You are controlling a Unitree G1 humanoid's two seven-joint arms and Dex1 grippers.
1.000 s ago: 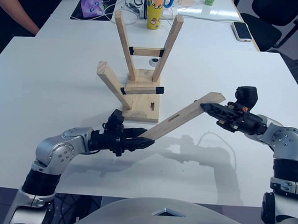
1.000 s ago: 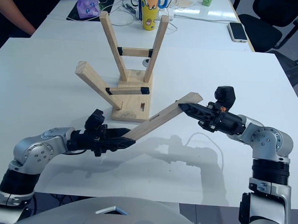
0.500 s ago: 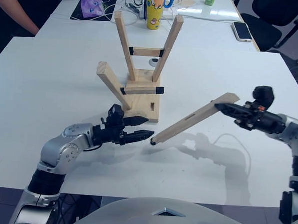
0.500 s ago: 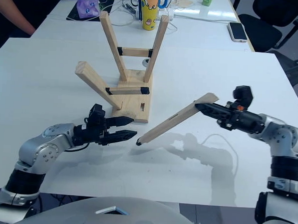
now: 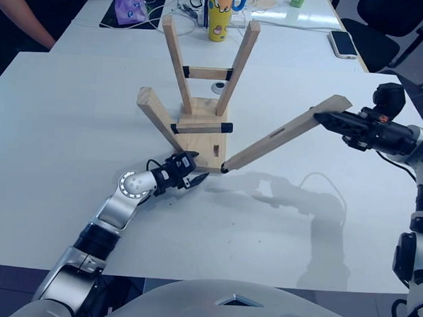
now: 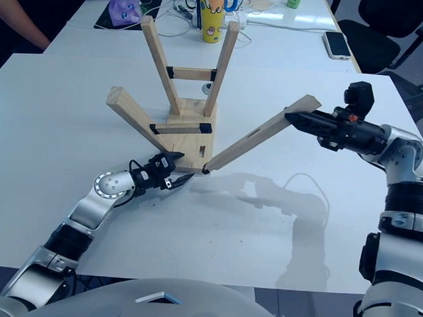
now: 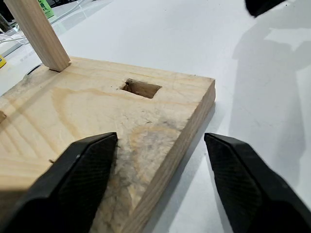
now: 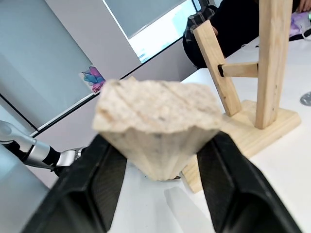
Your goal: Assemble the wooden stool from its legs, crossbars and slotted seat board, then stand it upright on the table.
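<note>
From the head views, takes in the whole layout: seat board [image 5: 201, 149] flat on the table [image 5: 71, 123], two legs [image 5: 175, 57] upright at its far side tied by a crossbar [image 5: 209, 73], a third leg [image 5: 157, 116] leaning out toward the left, a second crossbar [image 5: 202, 127] low across the near side. Grips the upper end of a loose leg [image 5: 284, 135] in the right hand [image 5: 327, 119], raised over the right part of the table. Slants that leg down leftward so that its lower tip sits at the board's near right corner, touching or just beside it, cannot tell which. Holds the left hand [image 5: 189, 177] low at the board's near edge, just left of that tip. From the left wrist, gets what the head views cannot resolve: fingers [image 7: 77, 179] spread wide, one on the board's side and one over bare table, the board's corner between them and nothing clamped; a square slot [image 7: 141, 88] cut in the board just ahead, and the foot of one leg seated beyond it. From the right wrist, looks straight onto the rough end grain of the held leg, clamped between both fingers, with the part-built stool [image 8: 257, 97] farther off on the table.
</note>
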